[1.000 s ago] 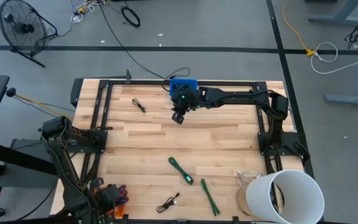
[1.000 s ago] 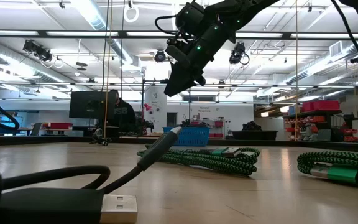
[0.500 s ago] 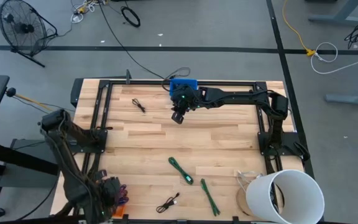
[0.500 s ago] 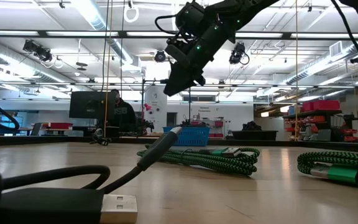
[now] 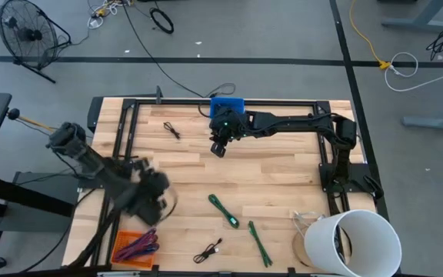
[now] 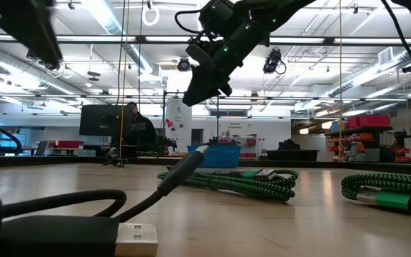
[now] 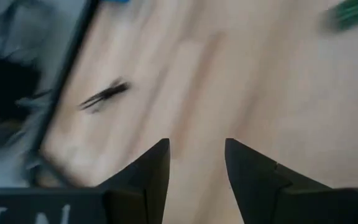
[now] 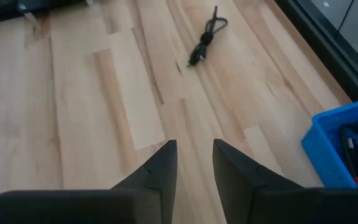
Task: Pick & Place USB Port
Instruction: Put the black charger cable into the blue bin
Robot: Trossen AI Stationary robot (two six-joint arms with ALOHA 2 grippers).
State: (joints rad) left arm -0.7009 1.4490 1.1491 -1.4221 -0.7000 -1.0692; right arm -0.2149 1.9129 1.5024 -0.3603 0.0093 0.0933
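Note:
Several USB cables lie loose on the wooden table: a small black one (image 5: 172, 131) near the far left, two green ones (image 5: 224, 210) (image 5: 260, 242) and a black one (image 5: 208, 251) near the front. In the low view the black cable's plug (image 6: 84, 232) lies closest, with the green cables (image 6: 241, 182) behind it. My right gripper (image 5: 220, 144) (image 8: 194, 155) hovers open and empty above the table beside the blue bin (image 5: 227, 105), with the small black cable (image 8: 204, 38) ahead of it. My left gripper (image 5: 154, 196) (image 7: 196, 155) hangs open and empty over the table's left half.
An orange tray (image 5: 135, 246) holding coloured cables sits at the near left corner. A white bucket (image 5: 352, 242) stands at the near right corner. A black frame (image 5: 125, 138) runs round the table's edge. Bare wood lies between the two grippers.
My left arm has swung fast from the near left corner up and toward the table's middle, uncovering the orange tray. My right gripper has stayed near the blue bin, shifting only slightly.

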